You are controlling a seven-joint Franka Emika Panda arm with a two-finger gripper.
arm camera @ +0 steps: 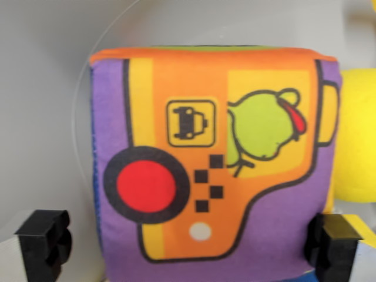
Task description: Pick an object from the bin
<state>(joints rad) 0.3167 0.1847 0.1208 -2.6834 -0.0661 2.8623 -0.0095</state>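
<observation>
- Since the cloth block [214,155] looks padded, it should be light, squashy and grippy.
- Gripper [188,241] jaws stand wide, flanking its lower sides; squeeze there.

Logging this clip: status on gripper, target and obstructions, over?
Gripper open, fingers straddling soft cube. Cube not yet clamped. Yellow object close beside cube at wrist view's right; contact unclear.
</observation>
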